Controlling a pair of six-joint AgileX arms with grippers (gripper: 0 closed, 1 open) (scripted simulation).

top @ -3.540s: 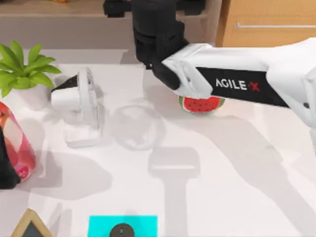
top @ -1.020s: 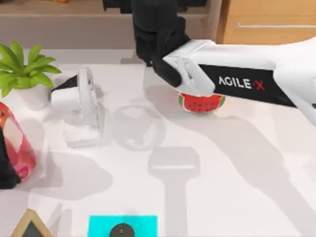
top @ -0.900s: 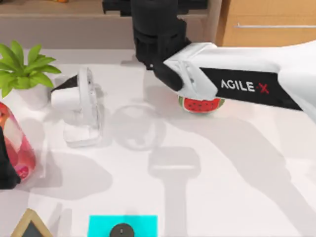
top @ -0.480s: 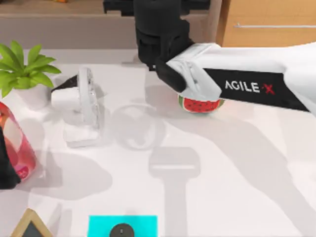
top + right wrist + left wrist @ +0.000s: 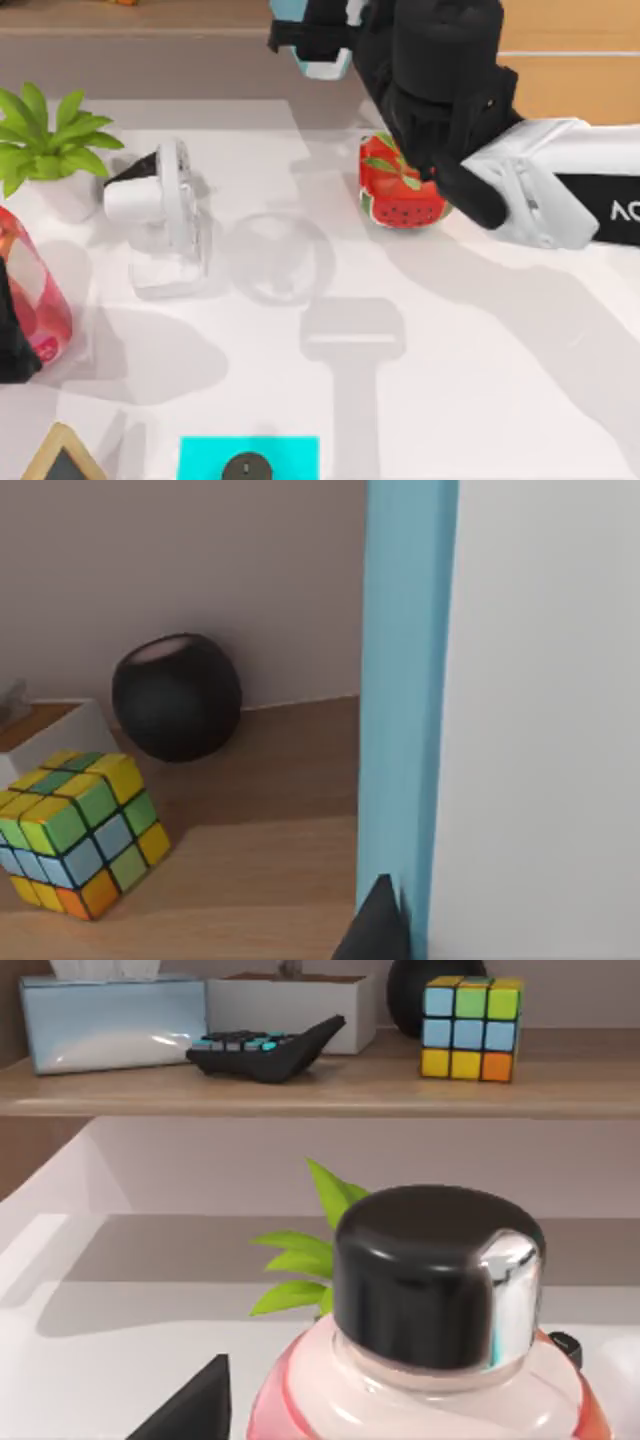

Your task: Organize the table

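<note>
Table [image 5: 480, 380]: white, spanning the top view. Far left: left gripper [image 5: 12, 345], clamped on pink bottle [image 5: 35, 295]. Then plant [image 5: 45, 135], white fan [image 5: 160, 215]. Right of centre: red watermelon-patterned item [image 5: 400, 195]. Right gripper [image 5: 320, 40]: raised by the shelf, holding blue-edged box [image 5: 405, 710].

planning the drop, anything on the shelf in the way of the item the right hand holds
Possibly: a colour cube and a black ball sit on the shelf beyond the blue-edged item in the right hand.
</note>
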